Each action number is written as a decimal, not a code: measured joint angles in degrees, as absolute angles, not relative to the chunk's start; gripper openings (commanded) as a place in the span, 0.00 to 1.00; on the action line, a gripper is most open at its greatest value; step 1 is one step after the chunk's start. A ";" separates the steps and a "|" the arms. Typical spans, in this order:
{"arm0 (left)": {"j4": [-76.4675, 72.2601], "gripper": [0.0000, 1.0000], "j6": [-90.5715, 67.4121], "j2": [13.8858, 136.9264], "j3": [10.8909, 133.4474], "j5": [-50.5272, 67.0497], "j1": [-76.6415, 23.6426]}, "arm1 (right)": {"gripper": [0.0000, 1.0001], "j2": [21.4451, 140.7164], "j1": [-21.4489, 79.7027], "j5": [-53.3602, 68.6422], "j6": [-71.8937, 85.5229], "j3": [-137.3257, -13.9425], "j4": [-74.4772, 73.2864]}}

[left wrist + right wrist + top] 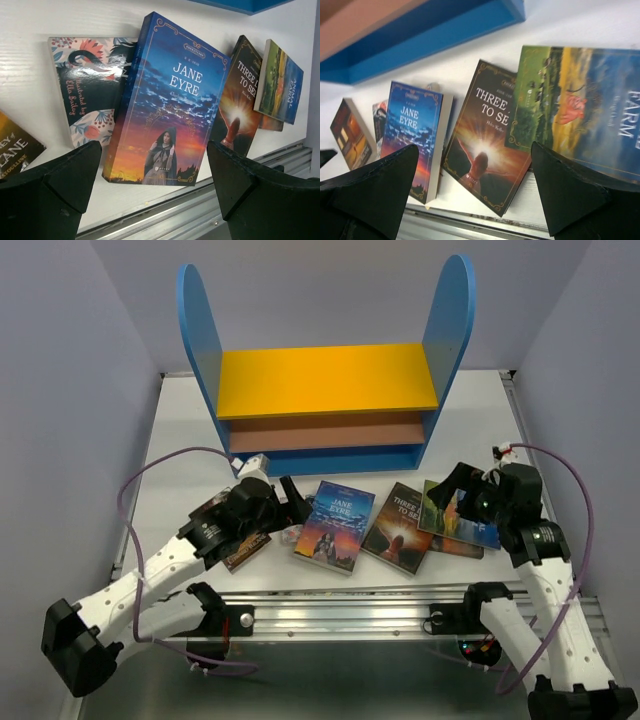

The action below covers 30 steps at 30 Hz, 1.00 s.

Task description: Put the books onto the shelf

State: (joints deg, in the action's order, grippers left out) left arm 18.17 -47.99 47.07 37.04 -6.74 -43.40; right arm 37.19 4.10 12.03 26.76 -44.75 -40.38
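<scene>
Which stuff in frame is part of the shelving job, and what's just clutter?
Job: shelf; Jane Eyre book; dark brown book; green farm book; floral book; far-left book.
Lying about: purple cables; metal rail.

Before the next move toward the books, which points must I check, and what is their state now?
1. Left gripper open: ok.
2. Right gripper open: ok.
3. Blue-purple Jane Eyre paperback uncovered on top: ok.
4. Green landscape paperback lying alone: not ok, it overlaps the dark brown paperback.
5. Orange-yellow top board of the blue-sided wooden shelf free: ok.
6. Lower boards free: cannot tell, partly hidden.
</scene>
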 measured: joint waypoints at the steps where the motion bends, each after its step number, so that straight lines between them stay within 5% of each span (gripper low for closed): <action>1: 17.37 0.99 -47.51 48.47 37.01 -6.33 -43.40 | 1.00 37.98 4.10 13.26 26.79 -43.75 -39.72; 22: -3.60 0.98 -41.80 66.89 31.79 0.32 -41.39 | 1.00 59.09 28.42 14.31 37.39 -32.86 -14.55; 30: -6.59 0.82 -41.30 70.83 29.98 2.28 -41.01 | 1.00 66.83 31.70 12.34 41.43 -32.77 -5.91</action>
State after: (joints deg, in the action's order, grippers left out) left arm -6.59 -41.30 70.83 29.98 2.28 -41.01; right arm 66.83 31.70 12.34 41.43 -32.77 -5.91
